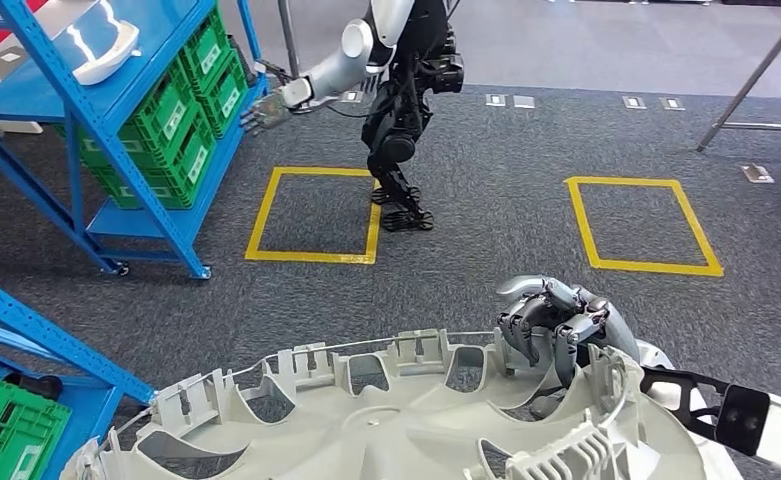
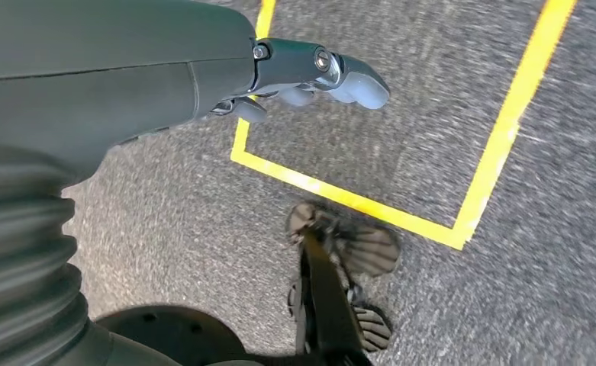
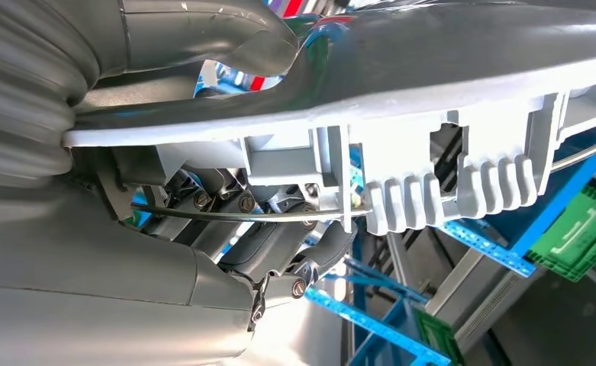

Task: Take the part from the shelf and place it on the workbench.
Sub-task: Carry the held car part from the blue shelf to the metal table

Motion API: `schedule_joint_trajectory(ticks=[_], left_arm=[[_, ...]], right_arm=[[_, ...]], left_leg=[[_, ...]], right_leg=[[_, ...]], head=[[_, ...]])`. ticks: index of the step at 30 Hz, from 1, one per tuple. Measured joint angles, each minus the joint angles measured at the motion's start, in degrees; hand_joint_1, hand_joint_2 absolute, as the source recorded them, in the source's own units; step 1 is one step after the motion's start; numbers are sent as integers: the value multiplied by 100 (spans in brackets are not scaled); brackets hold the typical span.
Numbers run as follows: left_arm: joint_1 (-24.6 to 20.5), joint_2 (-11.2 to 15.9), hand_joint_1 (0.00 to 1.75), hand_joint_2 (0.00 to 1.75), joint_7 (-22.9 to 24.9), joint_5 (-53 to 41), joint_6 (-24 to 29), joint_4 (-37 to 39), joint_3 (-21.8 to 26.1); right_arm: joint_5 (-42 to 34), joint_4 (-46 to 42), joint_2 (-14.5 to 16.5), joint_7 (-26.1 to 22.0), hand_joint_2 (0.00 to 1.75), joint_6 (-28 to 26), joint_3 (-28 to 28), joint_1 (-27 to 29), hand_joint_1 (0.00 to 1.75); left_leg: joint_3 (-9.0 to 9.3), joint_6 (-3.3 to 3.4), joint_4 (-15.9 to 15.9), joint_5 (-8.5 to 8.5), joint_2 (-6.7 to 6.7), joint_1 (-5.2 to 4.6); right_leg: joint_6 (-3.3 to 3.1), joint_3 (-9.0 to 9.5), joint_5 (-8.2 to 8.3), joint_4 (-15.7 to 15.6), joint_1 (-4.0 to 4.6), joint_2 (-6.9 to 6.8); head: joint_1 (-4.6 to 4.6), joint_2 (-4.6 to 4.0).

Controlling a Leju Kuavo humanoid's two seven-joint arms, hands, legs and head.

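Right robot hand (image 1: 556,325) gripped the part (image 1: 386,410) at its 2 o'clock rim; left robot hand (image 2: 310,72) hung empty, fingers loosely spread. Part off shelf (image 1: 116,110); placement on desk judged remaining.

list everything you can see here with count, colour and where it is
round ribbed plastic wheel-cover part: one, pale grey, at the near edge of the head view, held at its rim
blue metal shelf racks: two, one far left, one at the near left corner
green plastic crates: several, on the far rack, more on the near rack
white curved part: one, on the far rack's upper shelf
yellow tape squares: two, on the grey carpet
other humanoid robot: one, silver and black, beside the far rack, arm reaching toward it
left hand: grey, holds nothing, over the carpet
right hand: grey, grips the part's rim
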Motion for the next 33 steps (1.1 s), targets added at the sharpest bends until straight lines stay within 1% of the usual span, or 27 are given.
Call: schedule_joint_trajectory(ticks=[1,2,3,5,6,7,9,10,11,12,13,14,16,17,18,20,21,22,24,25,26,27,28,29,31,32,33], left_arm=[[-3,-5,0,175,4,-3,0,2,9],[-5,-10,0,175,4,-8,0,3,15],[-8,-14,0,175,2,-13,0,4,18],[-12,-24,0,175,-15,-25,0,1,21],[-13,-29,0,175,-27,-28,0,-2,22],[-14,-35,0,175,-37,-30,0,-5,23],[-4,-36,0,175,-40,-30,1,-8,27],[4,-36,0,175,-31,-31,4,-8,31],[8,-36,0,175,-21,-31,10,-8,36],[7,-38,0,175,-15,-31,18,-8,44],[2,-41,0,175,-14,-30,25,-8,52],[-4,-45,0,175,-18,-29,30,-8,60],[-11,-50,0,175,-36,-29,33,-9,71],[-13,-50,0,175,-46,-29,33,-10,73],[-14,-50,0,175,-56,-29,33,-10,75],[-23,-50,0,175,-66,-30,32,-14,79],[-29,-50,0,175,-67,-31,31,-17,80],[-34,-52,0,175,-62,-33,25,-18,80],[-29,-53,0,175,-37,-46,15,-15,81],[-18,-52,0,175,-21,-55,11,-12,81],[-6,-49,0,175,-8,-61,11,-10,81],[2,-45,0,175,1,-65,12,-10,82],[7,-43,0,175,8,-66,14,-10,83],[7,-41,0,175,13,-67,19,-10,83],[5,-41,0,175,24,-68,32,-6,84],[2,-43,0,175,32,-69,41,-4,84],[-1,-45,0,175,40,-70,52,-2,86]], right_arm=[[2,-1,0,2,175,0,0,-8,175],[7,-1,1,3,175,-1,0,-14,175],[11,-2,1,4,175,-4,-1,-17,175],[27,-2,1,-1,175,-16,-2,-13,175],[38,-3,1,-6,175,-23,-3,-9,175],[52,-3,1,-13,175,-28,-3,-7,175],[85,-3,1,-32,175,-33,-2,-2,175],[97,-2,2,-40,175,-33,-1,3,175],[107,0,2,-48,175,-30,0,10,175],[112,2,2,-52,175,-24,1,15,175],[118,4,2,-56,175,-17,1,17,175],[125,6,3,-60,175,-9,1,15,175],[143,7,11,-66,175,-2,3,-4,175],[151,8,19,-68,175,-1,6,-18,175],[155,9,25,-69,175,-1,9,-34,175],[153,9,34,-64,175,-4,13,-63,175],[147,10,39,-61,175,-9,13,-80,175],[137,10,43,-56,175,-15,14,-103,175],[115,13,58,-53,175,-28,17,-143,175],[107,14,66,-54,175,-34,21,-151,175],[105,16,74,-56,175,-39,27,-149,175],[106,19,81,-58,175,-44,34,-145,175],[112,21,89,-58,175,-52,45,-144,175],[122,21,100,-57,175,-60,57,-143,175],[143,21,123,-50,175,-81,80,-148,175],[151,21,132,-44,175,-88,91,-152,175],[152,23,136,-37,175,-93,99,-154,175]], left_leg=[[117,14,-268,86,-95,16],[170,39,-399,103,-162,18],[178,80,-411,91,-151,1],[188,178,-430,124,-21,-14],[196,222,-449,143,41,-14],[196,257,-468,159,107,-11],[190,297,-479,163,241,-31],[185,307,-478,160,316,-47],[182,312,-477,155,391,-60],[182,315,-475,150,464,-70],[186,313,-475,143,531,-76],[197,307,-474,135,590,-81],[223,274,-471,108,692,-103],[236,249,-472,96,738,-112],[248,220,-477,86,788,-117],[267,161,-485,67,866,-109],[256,133,-440,26,796,-101],[194,109,-290,-71,664,-92],[-103,76,353,-406,349,-75],[-296,65,742,-566,280,-71],[-442,56,1018,-643,257,-68],[-507,49,1107,-609,247,-65],[-464,43,970,-464,236,-57],[-327,37,636,-246,196,-41],[-17,33,-88,69,-20,0],[77,50,-304,133,-95,7],[110,81,-383,129,-133,1]], right_leg=[[37,-21,-5,23,-1,61],[78,-43,-2,35,0,115],[122,-62,10,31,-4,169],[194,-89,31,23,-28,219],[219,-137,-24,108,-27,136],[236,-234,-144,303,-19,3],[256,-573,-520,1009,-5,-298],[262,-750,-672,1380,-8,-363],[260,-859,-735,1614,-11,-392],[252,-857,-689,1632,-10,-410],[237,-729,-547,1411,-5,-436],[214,-502,-359,1013,6,-511],[145,-88,-118,267,56,-754],[112,9,-78,75,81,-834],[85,26,-80,15,102,-845],[33,13,-48,-16,92,-717],[1,21,-28,-40,72,-657],[-29,33,-10,-66,49,-600],[-65,47,2,-84,24,-484],[-70,46,0,-79,24,-417],[-71,46,-3,-72,23,-344],[-69,47,-5,-64,21,-267],[-62,49,-9,-53,15,-191],[-47,51,-17,-38,6,-118],[9,34,-42,12,-4,14],[47,16,-49,32,-4,72],[87,-2,-46,38,-6,123]], head=[[-1,1],[0,1],[3,1],[10,1],[22,1],[40,0],[77,0],[84,0],[84,0],[85,0],[85,1],[85,1],[85,1],[85,1],[85,1],[86,1],[83,1],[74,1],[40,1],[25,1],[15,2],[12,1],[10,2],[7,1],[-1,0],[-3,0],[-4,0]])
